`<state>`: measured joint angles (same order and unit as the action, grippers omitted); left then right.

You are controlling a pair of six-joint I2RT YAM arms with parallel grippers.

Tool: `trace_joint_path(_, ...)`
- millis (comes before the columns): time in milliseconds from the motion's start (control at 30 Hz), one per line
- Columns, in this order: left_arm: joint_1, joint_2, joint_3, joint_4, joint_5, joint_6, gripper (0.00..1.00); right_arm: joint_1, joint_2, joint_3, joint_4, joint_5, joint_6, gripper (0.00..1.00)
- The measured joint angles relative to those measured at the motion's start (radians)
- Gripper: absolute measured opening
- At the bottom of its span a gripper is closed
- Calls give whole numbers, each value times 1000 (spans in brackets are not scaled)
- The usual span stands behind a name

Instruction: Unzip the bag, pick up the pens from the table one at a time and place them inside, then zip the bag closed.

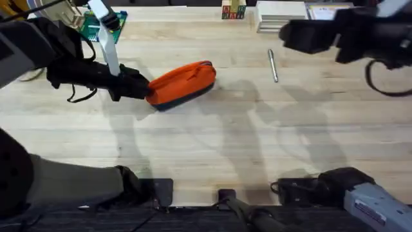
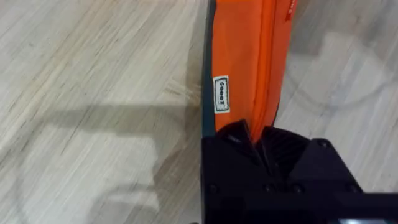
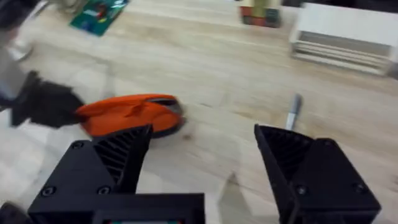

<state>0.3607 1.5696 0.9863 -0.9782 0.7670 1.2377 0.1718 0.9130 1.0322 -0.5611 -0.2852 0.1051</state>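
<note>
The orange bag [image 1: 183, 82] lies on the table [image 1: 212, 148] left of centre, its dark underside showing along the near edge. My left gripper [image 1: 145, 88] is shut on the bag's left end. In the left wrist view its fingers [image 2: 239, 138] pinch the orange fabric [image 2: 245, 56] at the end of the zipper seam. A silver pen [image 1: 273, 66] lies apart, to the right of the bag. My right gripper [image 1: 296, 35] hovers high at the back right, above the pen, and is open [image 3: 202, 155] with nothing in it. Its view shows the bag [image 3: 130, 115] and the pen [image 3: 292, 111] below.
A green circuit board [image 1: 96, 26] sits at the back left behind my left arm. Small coloured blocks [image 1: 234, 11] and a white stack [image 1: 281, 16] stand along the far edge. Bare wood stretches between the bag and the near edge.
</note>
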Motion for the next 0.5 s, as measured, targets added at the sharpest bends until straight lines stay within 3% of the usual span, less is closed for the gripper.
trace_joint_path(233,0,0,0,4,0,0,42,183,135,45,21,33,19,997)
trace_joint_path(267,0,0,0,5,0,0,42,252,197,47,68,40,23,997)
trace_joint_path(500,0,0,0,6,0,0,42,344,276,48,166,46,98,997)
